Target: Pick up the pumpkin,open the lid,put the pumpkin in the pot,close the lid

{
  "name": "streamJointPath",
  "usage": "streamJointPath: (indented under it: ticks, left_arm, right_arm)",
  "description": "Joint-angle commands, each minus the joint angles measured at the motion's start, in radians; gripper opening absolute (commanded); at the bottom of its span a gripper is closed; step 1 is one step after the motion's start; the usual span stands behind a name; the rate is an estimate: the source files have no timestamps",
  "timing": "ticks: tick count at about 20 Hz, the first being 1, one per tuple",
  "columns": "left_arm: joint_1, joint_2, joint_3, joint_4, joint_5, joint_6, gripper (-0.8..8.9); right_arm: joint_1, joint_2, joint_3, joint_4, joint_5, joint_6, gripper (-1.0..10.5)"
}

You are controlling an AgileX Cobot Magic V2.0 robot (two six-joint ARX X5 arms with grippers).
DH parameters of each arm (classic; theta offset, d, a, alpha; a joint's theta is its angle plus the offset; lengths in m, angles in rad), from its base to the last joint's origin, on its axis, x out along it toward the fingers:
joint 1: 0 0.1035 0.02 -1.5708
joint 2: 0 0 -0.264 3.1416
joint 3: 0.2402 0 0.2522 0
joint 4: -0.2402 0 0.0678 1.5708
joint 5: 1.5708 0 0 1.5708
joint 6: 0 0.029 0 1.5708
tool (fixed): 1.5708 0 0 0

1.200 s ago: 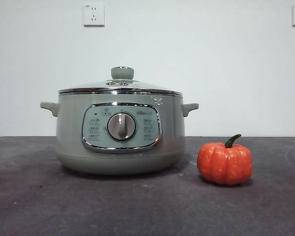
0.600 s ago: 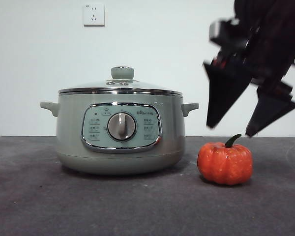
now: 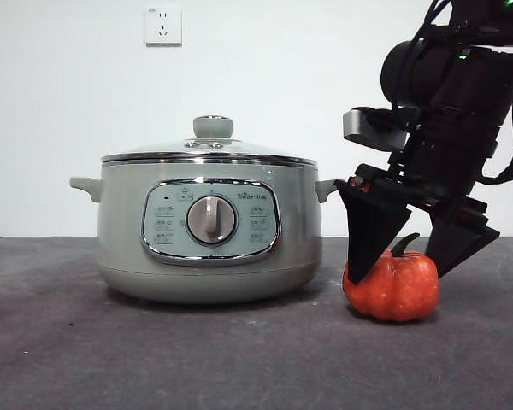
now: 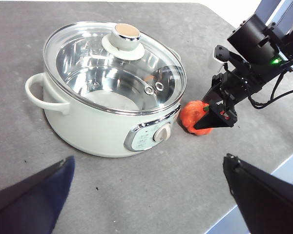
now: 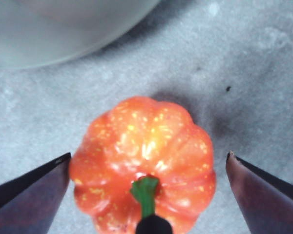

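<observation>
While the right tool [image 3: 408, 269] straddles the pumpkin [image 3: 392, 286] with jaws spread wide, it should now close both tips on the ribbed flanks, not the stem. Beside the pot [image 3: 209, 226] on the tabletop [image 3: 154, 359], the pumpkin sits upright, squat, stem curling upward and away from the pot; the left tool [image 4: 146, 192] waits wide open.

wall: was plain white [image 3: 265, 85]
outlet: one white socket sat high on wall [image 3: 162, 26]
table: was dark grey, speckled [image 3: 154, 359]
</observation>
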Motion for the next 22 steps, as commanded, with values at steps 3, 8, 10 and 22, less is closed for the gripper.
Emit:
streamJointPath:
  ticks: [3, 8, 10, 22]
  left_arm:
    - [0.0, -0.001, 0.001, 0.004, -0.002, 0.006, 7.86]
    - [0.0, 0.012, 0.001, 0.024, -0.004, 0.004, 7.85]
    - [-0.004, 0.035, 0.001, 0.065, -0.003, -0.022, 7.85]
    - [-0.246, 0.522, 0.216, 0.425, -0.123, -0.037, 7.83]
  right_arm:
    - [0.002, 0.009, 0.001, -0.011, -0.004, 0.011, -0.1]
    - [0.002, -0.101, 0.002, -0.047, 0.003, 0.074, -0.1]
    - [0.002, -0.195, 0.002, -0.085, 0.003, 0.092, -0.1]
    - [0.002, -0.719, 0.002, -0.201, 0.002, 0.142, -0.1]
